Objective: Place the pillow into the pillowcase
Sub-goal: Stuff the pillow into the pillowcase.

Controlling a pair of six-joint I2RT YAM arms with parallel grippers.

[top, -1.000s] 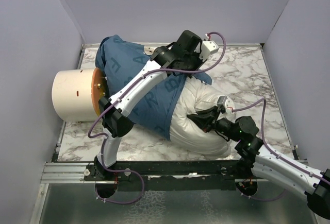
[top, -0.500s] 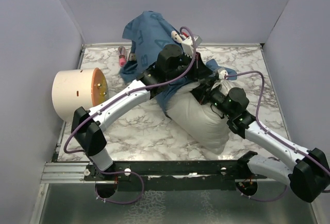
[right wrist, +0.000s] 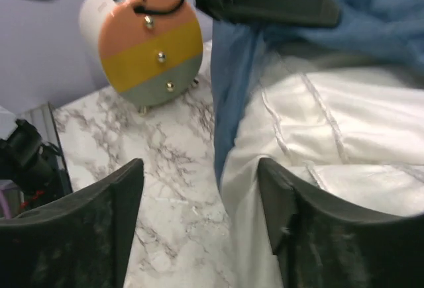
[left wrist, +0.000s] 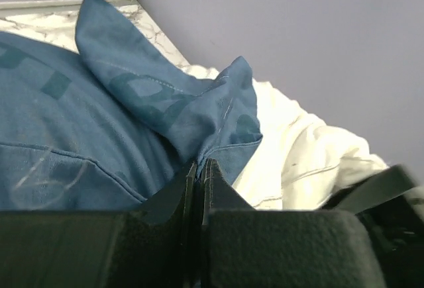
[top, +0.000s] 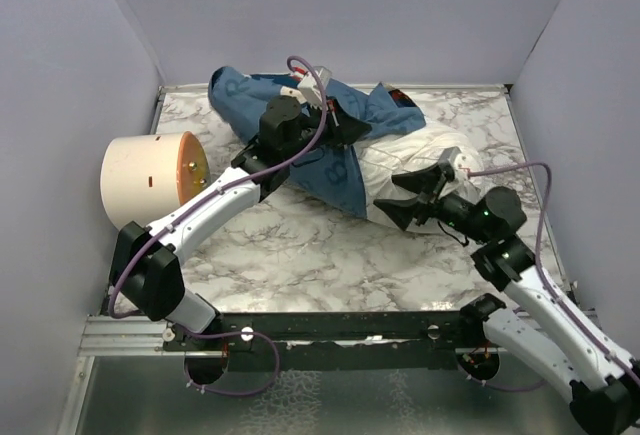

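Pillow (top: 405, 165), seen from the top: lies across the far half of the table (top: 300, 255), long way going left to right, a bit slanted. Left part tucked inside or under the pillowcase (top: 325, 170); cannot tell which. Right end bare and white, sticking out.

Left gripper (top: 352, 127): sits on top of the pillowcase near its open edge, pinched on it. Right gripper (top: 403, 198): hangs just beside the bare end, on the near side, jaws wide, nothing in them. Closer to the bare end than the left one, so likely the one to push or grab the pillow next. Tub (top: 150, 183): stands well apart, at the left edge.

From the left wrist: left gripper (left wrist: 201, 167) squeezed tight on a fold of the pillowcase (left wrist: 99, 129). Pillow (left wrist: 305, 149) off to the right of the jaws and a little ahead, past the blue edge. Looks like the mouth of the pillowcase faces that way, though hard to be sure.

From the right wrist: right gripper (right wrist: 199, 169) spread wide, holding nothing, with bare table (right wrist: 165, 149) showing between the jaws. Pillow (right wrist: 344, 122) ahead and to the right, very close to the right-hand jaw; touching or not, cannot tell. Pillowcase (right wrist: 232, 63) edge just ahead, draped over the far part of the pillow. Tub (right wrist: 149, 49) farther off, ahead and to the left.
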